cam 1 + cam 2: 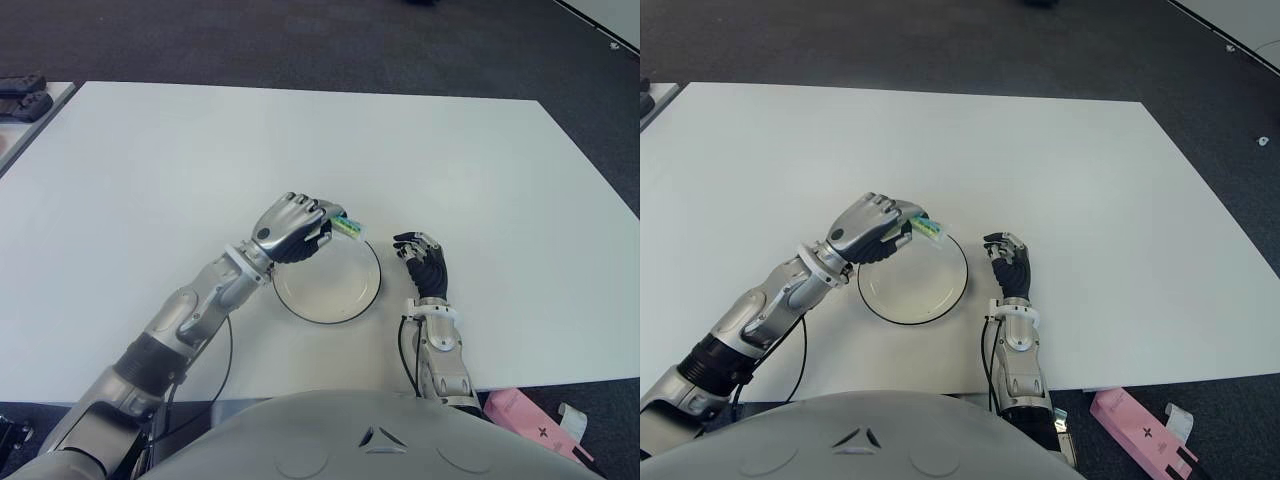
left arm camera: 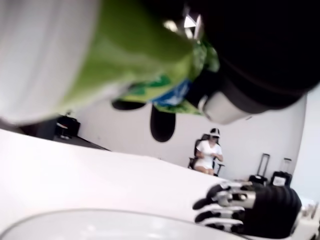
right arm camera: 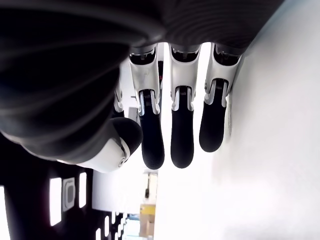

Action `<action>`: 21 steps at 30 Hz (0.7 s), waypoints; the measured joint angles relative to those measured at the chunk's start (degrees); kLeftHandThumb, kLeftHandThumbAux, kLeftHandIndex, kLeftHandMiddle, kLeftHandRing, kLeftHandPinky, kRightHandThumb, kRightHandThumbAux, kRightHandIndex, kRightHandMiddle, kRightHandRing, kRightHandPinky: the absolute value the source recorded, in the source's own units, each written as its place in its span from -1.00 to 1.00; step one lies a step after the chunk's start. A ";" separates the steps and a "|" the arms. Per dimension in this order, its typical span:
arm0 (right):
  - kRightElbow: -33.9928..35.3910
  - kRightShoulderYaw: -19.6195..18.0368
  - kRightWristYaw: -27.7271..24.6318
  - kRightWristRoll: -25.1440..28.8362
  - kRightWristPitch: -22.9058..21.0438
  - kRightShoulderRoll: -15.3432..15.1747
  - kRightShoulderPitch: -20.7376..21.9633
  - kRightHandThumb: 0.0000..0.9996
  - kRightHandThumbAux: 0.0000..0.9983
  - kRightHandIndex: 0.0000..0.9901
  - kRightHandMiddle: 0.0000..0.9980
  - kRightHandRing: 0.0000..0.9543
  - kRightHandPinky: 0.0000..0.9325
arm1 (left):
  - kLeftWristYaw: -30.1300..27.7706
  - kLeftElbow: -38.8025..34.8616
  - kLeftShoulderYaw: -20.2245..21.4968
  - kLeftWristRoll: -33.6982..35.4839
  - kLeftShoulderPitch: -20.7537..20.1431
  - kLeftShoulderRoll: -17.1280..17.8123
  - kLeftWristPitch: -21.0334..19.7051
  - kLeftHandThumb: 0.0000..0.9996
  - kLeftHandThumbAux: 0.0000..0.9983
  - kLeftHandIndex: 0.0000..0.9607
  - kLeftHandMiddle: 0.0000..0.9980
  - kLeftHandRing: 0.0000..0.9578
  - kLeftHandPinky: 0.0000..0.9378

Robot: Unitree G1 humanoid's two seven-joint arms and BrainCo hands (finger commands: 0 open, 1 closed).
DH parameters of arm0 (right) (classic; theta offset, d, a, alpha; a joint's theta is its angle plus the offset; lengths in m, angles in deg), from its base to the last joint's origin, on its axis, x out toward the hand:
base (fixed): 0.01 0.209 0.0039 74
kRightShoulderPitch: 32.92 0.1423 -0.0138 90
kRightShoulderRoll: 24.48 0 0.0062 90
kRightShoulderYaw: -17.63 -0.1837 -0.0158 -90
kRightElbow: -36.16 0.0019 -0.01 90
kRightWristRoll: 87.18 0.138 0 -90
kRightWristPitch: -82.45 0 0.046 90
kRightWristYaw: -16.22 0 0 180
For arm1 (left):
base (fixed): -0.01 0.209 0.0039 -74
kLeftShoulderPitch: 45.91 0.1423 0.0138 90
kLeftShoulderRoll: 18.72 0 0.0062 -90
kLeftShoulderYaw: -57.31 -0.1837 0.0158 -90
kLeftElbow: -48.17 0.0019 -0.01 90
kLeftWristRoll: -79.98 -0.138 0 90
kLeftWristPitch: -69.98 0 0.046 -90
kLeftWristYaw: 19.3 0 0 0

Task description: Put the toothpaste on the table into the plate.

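Toothpaste, a green-and-white tube [image 1: 346, 225], sits clenched in the left hand [image 1: 292, 228] above the round white plate's [image 1: 372, 291] far rim, while the empty right hand [image 1: 423, 262] shows just right, fingers loosely extended.

No lettering can be read anywhere. The toothpaste [image 1: 347, 226], gripped in the left hand [image 1: 292, 228], shows green and blue printing at its end, but the words are too blurred to make out, even in the left wrist view. To the right of the right hand [image 1: 424, 262], beyond the bench [image 1: 300, 140] edge, a pink box [image 1: 1140, 430] carries a small dark cross-like mark; any writing on it is too small to tell.
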 measured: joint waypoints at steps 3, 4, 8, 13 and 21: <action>0.36 0.00 -0.01 0.00 -0.15 0.06 -0.16 0.40 0.47 -0.15 -0.16 -0.16 -0.16 | -1.10 1.04 -1.27 -0.81 -0.71 0.35 1.98 0.48 0.40 -0.08 0.73 0.84 0.89; 0.45 0.00 -0.02 0.00 -0.19 0.06 -0.18 0.40 0.47 -0.15 -0.16 -0.17 -0.16 | -1.86 1.28 -1.63 -0.99 -1.04 0.54 2.72 0.47 0.40 -0.07 0.72 0.84 0.89; 0.61 0.00 -0.06 0.00 -0.24 0.10 -0.22 0.40 0.48 -0.16 -0.17 -0.17 -0.15 | -4.92 1.87 -2.02 -1.02 -2.50 1.31 4.69 0.46 0.40 -0.08 0.71 0.84 0.89; 0.93 0.02 -0.06 -0.01 -0.29 0.12 -0.58 0.40 0.48 -0.16 -0.18 -0.17 -0.15 | -8.74 2.25 -2.04 0.18 -3.22 1.57 5.51 0.44 0.40 -0.08 0.69 0.82 0.86; 1.78 0.02 -0.18 0.00 -0.85 0.14 -1.22 0.40 0.47 -0.16 -0.17 -0.17 -0.14 | -11.44 2.46 -2.04 2.87 -1.89 1.00 5.86 0.43 0.40 -0.09 0.56 0.69 0.75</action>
